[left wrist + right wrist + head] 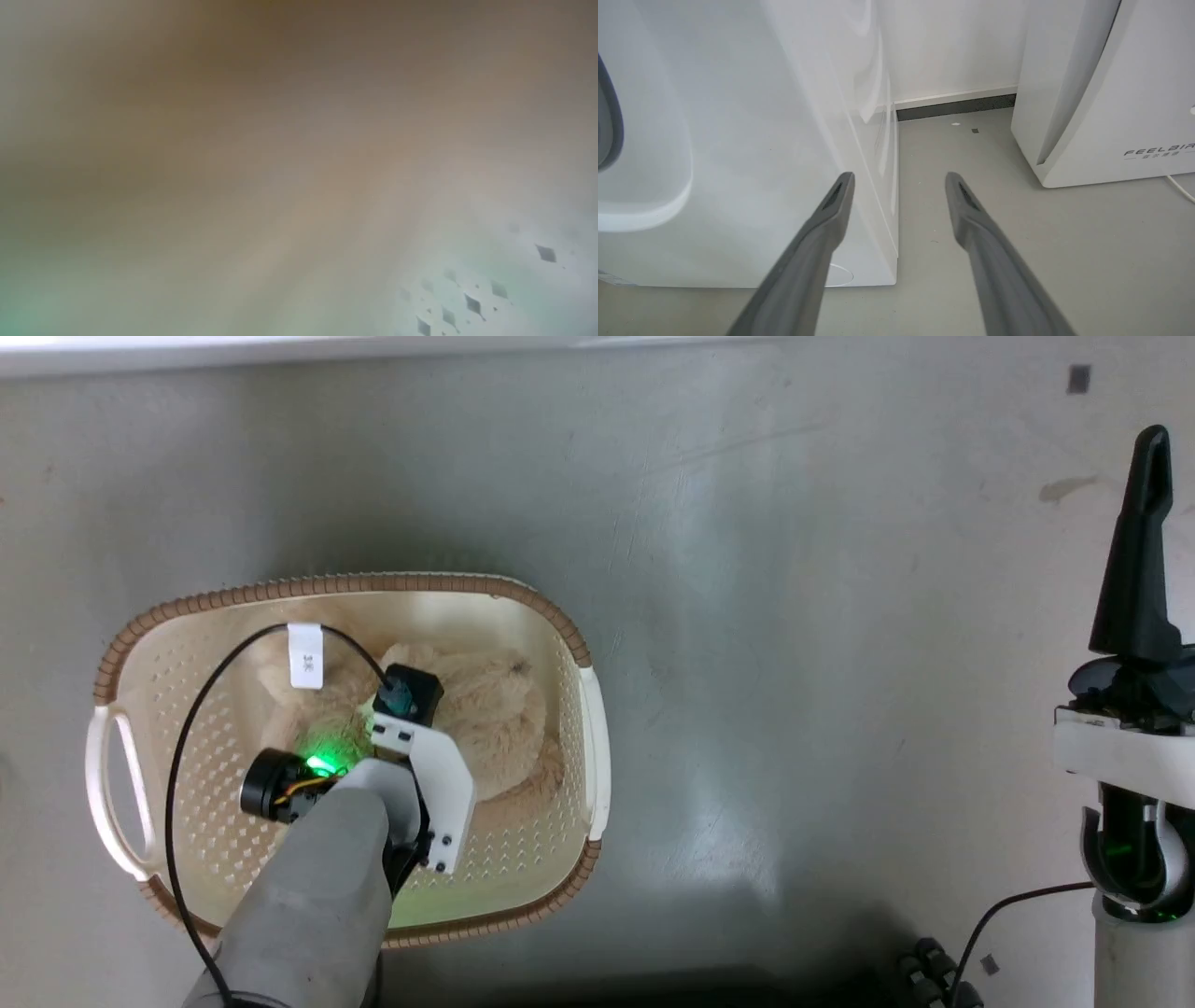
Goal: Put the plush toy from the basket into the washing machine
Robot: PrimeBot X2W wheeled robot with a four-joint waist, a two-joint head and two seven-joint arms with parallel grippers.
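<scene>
The left forearm (308,896), pale grey, reaches forward and down and ends in the left wrist (439,784) with its white bracket. At the bracket's far end sits a black camera block (408,695). A green light (322,765) glows at the wrist's left side, and a thin black cable (177,775) loops out to the left and back to the camera block. The left end effector lies under the wrist, and whether its fingers are spread or closed cannot be told.

The right end effector (900,179) is well off to the right of the left one. Its two long dark fingers (822,233) are straight, with a wide gap between the tips. Behind them sits the white right wrist housing (1120,747).
</scene>
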